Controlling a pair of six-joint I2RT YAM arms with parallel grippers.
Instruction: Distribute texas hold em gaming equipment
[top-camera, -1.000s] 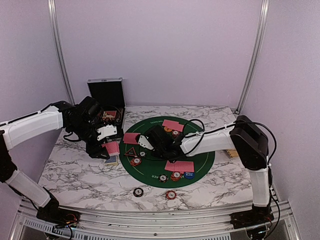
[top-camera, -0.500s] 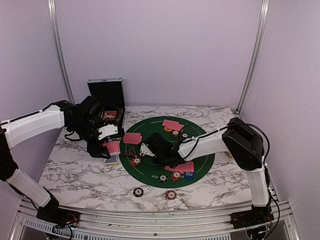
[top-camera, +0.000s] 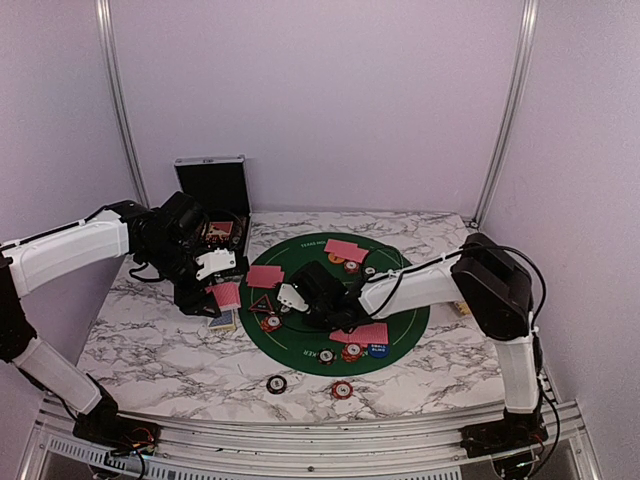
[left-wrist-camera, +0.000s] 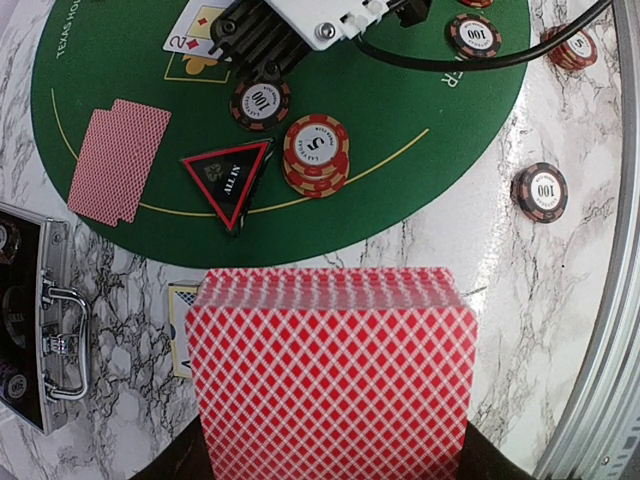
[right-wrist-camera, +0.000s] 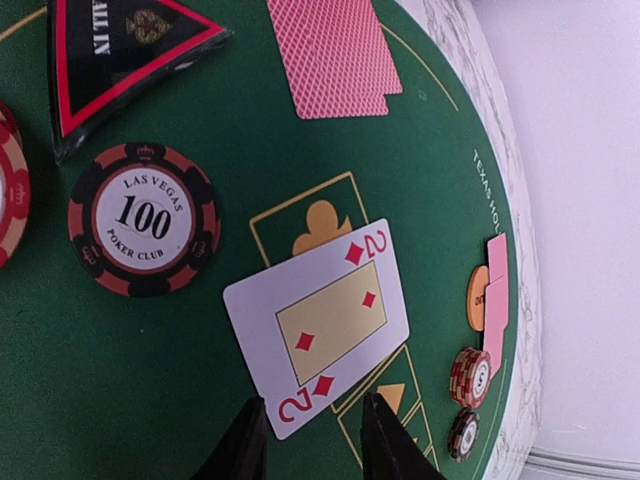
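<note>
Seeing left gripper (top-camera: 222, 290) clamped on the deck (left-wrist-camera: 330, 370) of cards. Backs are glossy with a red diamond lattice and rounded corners, top edges stepped into a slight fan. The deck hangs over the marble-pattern table (top-camera: 150, 340), just off the left rim of the round green felt mat (left-wrist-camera: 110, 60). Its lower edge is hard to make out at the bottom of the left wrist view.

Right gripper (right-wrist-camera: 312, 432) jaws are parted, pinching nothing. Its tips flank the near corner of a face-up two of diamonds (right-wrist-camera: 325, 320) lying flat on the mat. The card's long axis runs diagonally, near-left to far-right in the right wrist view.

Beside it are a round black edge-striped 100 chip (right-wrist-camera: 145, 220) and a triangular black-red marker (right-wrist-camera: 110, 50), cropped at the top edge. A flat item (left-wrist-camera: 180, 330) under the deck is mostly hidden, can't ID.
</note>
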